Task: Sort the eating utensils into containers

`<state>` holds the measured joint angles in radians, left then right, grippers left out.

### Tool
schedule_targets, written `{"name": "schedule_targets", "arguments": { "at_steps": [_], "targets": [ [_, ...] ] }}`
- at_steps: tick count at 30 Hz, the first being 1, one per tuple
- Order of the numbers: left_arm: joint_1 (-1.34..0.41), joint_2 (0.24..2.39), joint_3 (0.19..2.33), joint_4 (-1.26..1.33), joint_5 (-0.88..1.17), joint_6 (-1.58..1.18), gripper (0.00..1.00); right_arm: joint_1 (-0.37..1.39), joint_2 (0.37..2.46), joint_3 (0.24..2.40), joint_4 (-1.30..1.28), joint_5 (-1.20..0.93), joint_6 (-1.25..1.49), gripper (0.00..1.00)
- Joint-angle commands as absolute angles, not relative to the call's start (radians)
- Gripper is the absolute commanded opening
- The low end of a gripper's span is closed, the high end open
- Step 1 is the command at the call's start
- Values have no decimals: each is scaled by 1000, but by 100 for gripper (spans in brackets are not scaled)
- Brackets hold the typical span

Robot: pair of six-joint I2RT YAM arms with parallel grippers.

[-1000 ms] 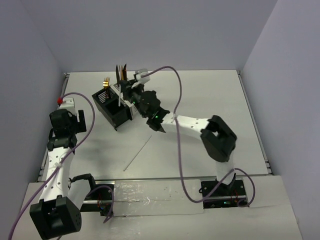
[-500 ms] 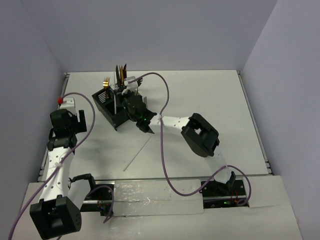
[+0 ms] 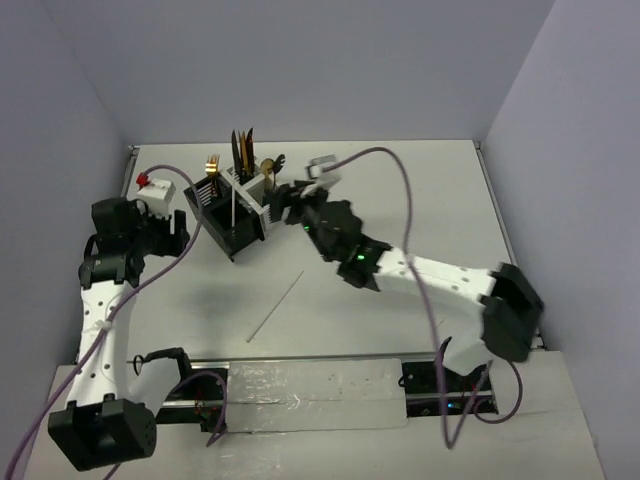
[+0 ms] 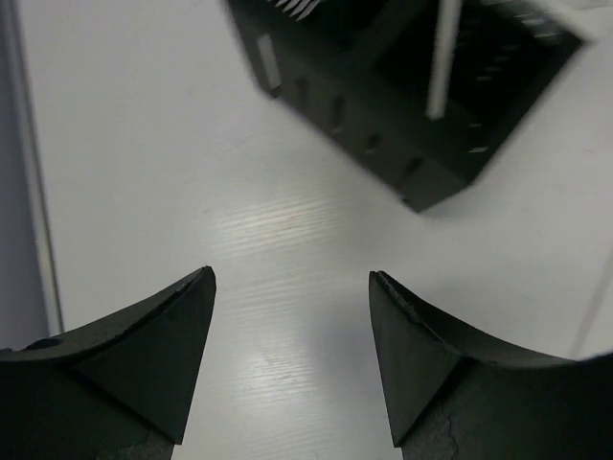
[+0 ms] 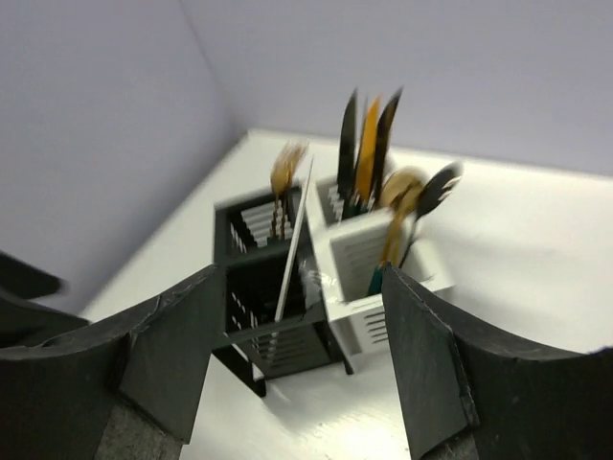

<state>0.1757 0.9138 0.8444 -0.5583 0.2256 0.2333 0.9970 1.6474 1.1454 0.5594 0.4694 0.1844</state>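
The black container (image 3: 228, 228) and the white container (image 3: 254, 195) stand joined at the back left of the table. A gold fork (image 3: 212, 164) and a pale chopstick (image 3: 234, 204) stand in the black one. Dark and gold knives (image 3: 242, 146) and spoons (image 3: 268, 169) stand in the white one. Another chopstick (image 3: 276, 305) lies flat on the table. My right gripper (image 3: 287, 198) is open just right of the containers with nothing in it; its view shows the chopstick (image 5: 296, 235) and the white container (image 5: 378, 257). My left gripper (image 4: 290, 276) is open over bare table, short of the black container (image 4: 383, 125).
The table is walled on three sides, with a raised rim (image 3: 505, 240) along its right edge. Purple cables (image 3: 400, 170) arc over the right arm and loop beside the left arm (image 3: 100, 300).
My right gripper has opened and drawn back to the right from the containers, leaving a chopstick standing in the black one. My left arm has swung up towards the black container.
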Motion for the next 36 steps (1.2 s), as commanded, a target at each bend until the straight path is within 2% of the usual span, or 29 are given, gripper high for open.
{"name": "schedule_targets", "arguments": {
  "at_steps": [1, 3, 4, 5, 8, 13, 15, 19, 28, 30, 31, 33, 34, 36],
  "targets": [
    [82, 946, 1006, -722, 543, 299, 74, 968, 1350, 1042, 443, 532, 184, 74],
    [-156, 986, 1017, -742, 497, 287, 76, 936, 1191, 991, 343, 572, 205, 74],
    [-255, 1008, 1009, -752, 406, 282, 77, 927, 1143, 932, 262, 586, 233, 74],
    [-435, 1061, 1003, -767, 358, 282, 78, 914, 1046, 898, 227, 595, 245, 74],
    [-650, 1217, 1012, -793, 240, 284, 79, 868, 874, 780, 137, 640, 294, 73],
    [-753, 1472, 1046, -785, 195, 256, 81, 844, 671, 657, 45, 673, 360, 72],
    [-791, 1525, 1040, -763, 160, 247, 84, 841, 643, 644, 19, 681, 368, 72],
    [-810, 1647, 1031, -689, 55, 224, 83, 842, 598, 640, -55, 699, 393, 71],
    [-810, 1778, 986, -623, 37, 232, 63, 841, 516, 626, -155, 776, 420, 70],
    [-810, 1808, 974, -617, 35, 239, 49, 841, 494, 618, -153, 785, 417, 70],
    [-810, 1816, 973, -615, 47, 242, 33, 841, 488, 617, -155, 790, 416, 70],
    [-810, 1822, 971, -612, 64, 253, 16, 841, 480, 617, -153, 802, 403, 70],
    [-808, 1821, 973, -606, 87, 256, 0, 841, 479, 618, -153, 808, 397, 70],
    [-805, 1816, 977, -600, 109, 255, 0, 841, 483, 626, -160, 822, 387, 70]
  ]
}}
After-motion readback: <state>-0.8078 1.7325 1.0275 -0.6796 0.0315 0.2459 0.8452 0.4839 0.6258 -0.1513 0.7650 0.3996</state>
